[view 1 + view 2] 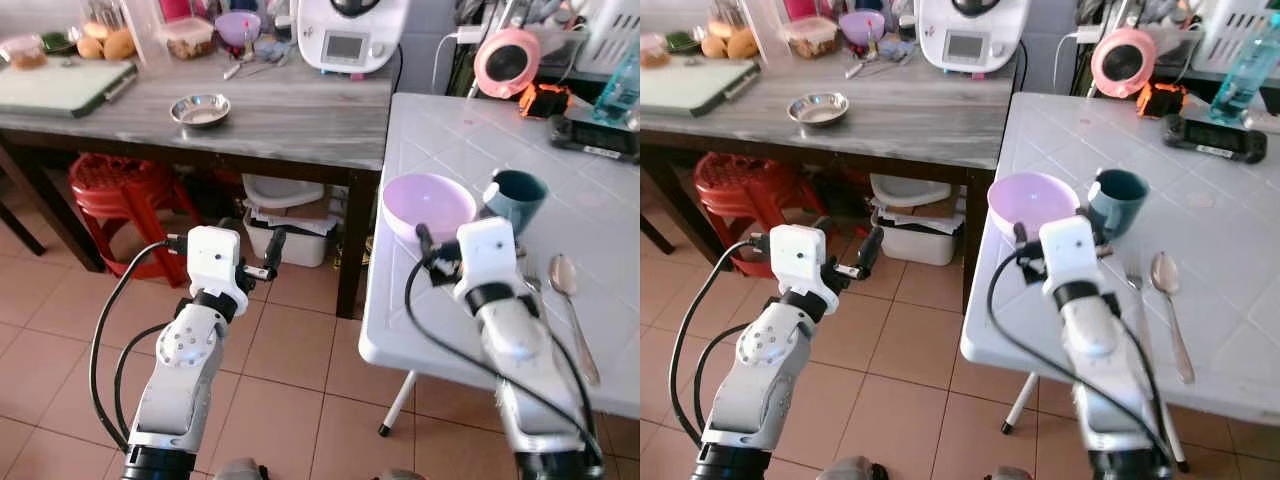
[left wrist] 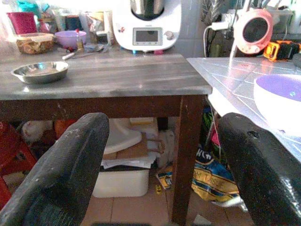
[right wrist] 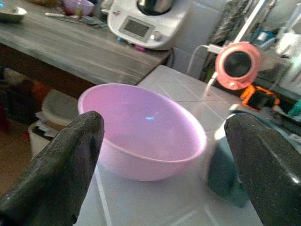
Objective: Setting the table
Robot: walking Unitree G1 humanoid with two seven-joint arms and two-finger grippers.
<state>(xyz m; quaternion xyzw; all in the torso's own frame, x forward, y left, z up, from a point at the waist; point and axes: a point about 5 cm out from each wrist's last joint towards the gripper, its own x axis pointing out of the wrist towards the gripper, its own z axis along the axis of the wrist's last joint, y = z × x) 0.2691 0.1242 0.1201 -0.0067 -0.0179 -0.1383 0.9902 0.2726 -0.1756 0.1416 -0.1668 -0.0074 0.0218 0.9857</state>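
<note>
A pink bowl (image 1: 428, 205) stands near the left edge of the white table (image 1: 590, 160), with a teal mug (image 1: 516, 197) just to its right. A metal spoon (image 1: 570, 300) lies nearer the front edge, right of my right arm. My right gripper (image 1: 440, 248) hovers open just short of the bowl, nothing between its fingers; in the right wrist view the bowl (image 3: 146, 136) and mug (image 3: 225, 169) lie ahead. My left gripper (image 1: 268, 258) is open over the floor, left of the white table. A small steel bowl (image 1: 200, 109) sits on the wooden table (image 1: 290, 125).
A white kitchen appliance (image 1: 350, 35), a cutting board (image 1: 65, 85) and food containers line the back of the wooden table. Beneath it are red stools (image 1: 115, 190) and a white bin (image 1: 285, 225). A pink round device (image 1: 507, 62) and a black gadget (image 1: 595, 135) sit far back on the white table.
</note>
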